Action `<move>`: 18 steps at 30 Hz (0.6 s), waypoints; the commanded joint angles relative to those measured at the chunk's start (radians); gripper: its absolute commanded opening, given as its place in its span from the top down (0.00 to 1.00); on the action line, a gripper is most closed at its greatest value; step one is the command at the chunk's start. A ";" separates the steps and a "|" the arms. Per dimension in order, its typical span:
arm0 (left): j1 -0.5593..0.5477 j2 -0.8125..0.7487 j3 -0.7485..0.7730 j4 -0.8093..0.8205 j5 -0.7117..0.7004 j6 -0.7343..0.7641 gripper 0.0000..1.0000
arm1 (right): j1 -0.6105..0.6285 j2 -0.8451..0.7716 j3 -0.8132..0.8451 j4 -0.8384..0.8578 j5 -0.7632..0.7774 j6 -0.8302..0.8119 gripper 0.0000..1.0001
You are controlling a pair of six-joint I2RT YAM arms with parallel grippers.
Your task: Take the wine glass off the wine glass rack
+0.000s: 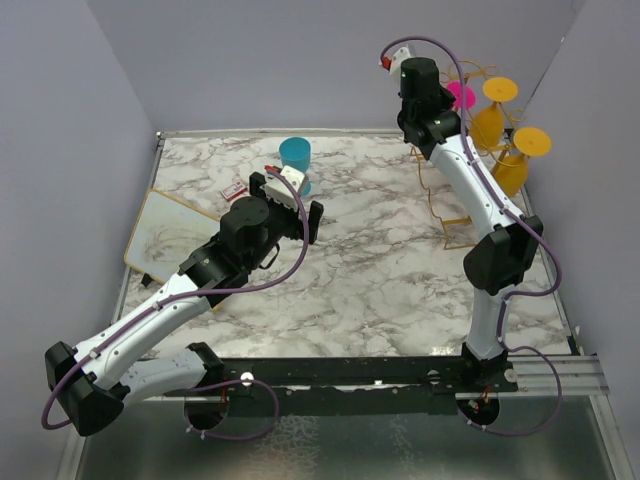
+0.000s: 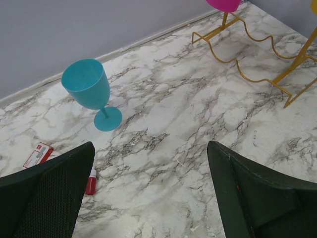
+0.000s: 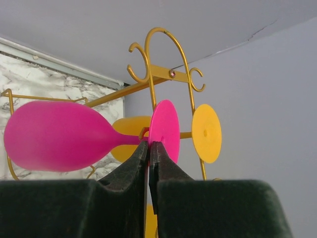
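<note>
The gold wire wine glass rack (image 1: 447,214) stands at the back right; it also shows in the right wrist view (image 3: 166,74) and its base shows in the left wrist view (image 2: 237,62). A pink wine glass (image 3: 54,136) hangs upside down on it, also in the top view (image 1: 461,95). Two yellow glasses (image 1: 490,122) (image 1: 512,170) hang beside it. My right gripper (image 3: 148,144) is shut on the pink glass where stem meets foot; in the top view (image 1: 447,92) it is up at the rack. My left gripper (image 2: 150,146) is open and empty above the marble, also seen from above (image 1: 288,203).
A blue wine glass (image 2: 89,84) stands upright at the back middle (image 1: 295,155). A small red bottle (image 2: 91,181) and a red-and-white packet (image 2: 38,154) lie near the left gripper. A framed board (image 1: 170,235) lies at the left edge. Walls stand close behind and right of the rack.
</note>
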 commanded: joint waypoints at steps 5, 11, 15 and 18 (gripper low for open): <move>0.004 0.003 -0.009 0.001 -0.026 0.011 0.01 | -0.003 -0.022 -0.052 0.058 0.038 -0.079 0.99; 0.003 0.002 -0.009 0.002 -0.022 0.009 0.01 | 0.009 -0.047 -0.065 0.075 0.033 -0.115 0.99; 0.005 0.000 -0.009 0.003 -0.021 0.008 0.01 | 0.023 -0.061 -0.074 0.095 0.030 -0.138 0.99; 0.004 -0.003 -0.009 0.002 -0.020 0.009 0.01 | 0.035 -0.069 -0.090 0.106 0.036 -0.152 0.99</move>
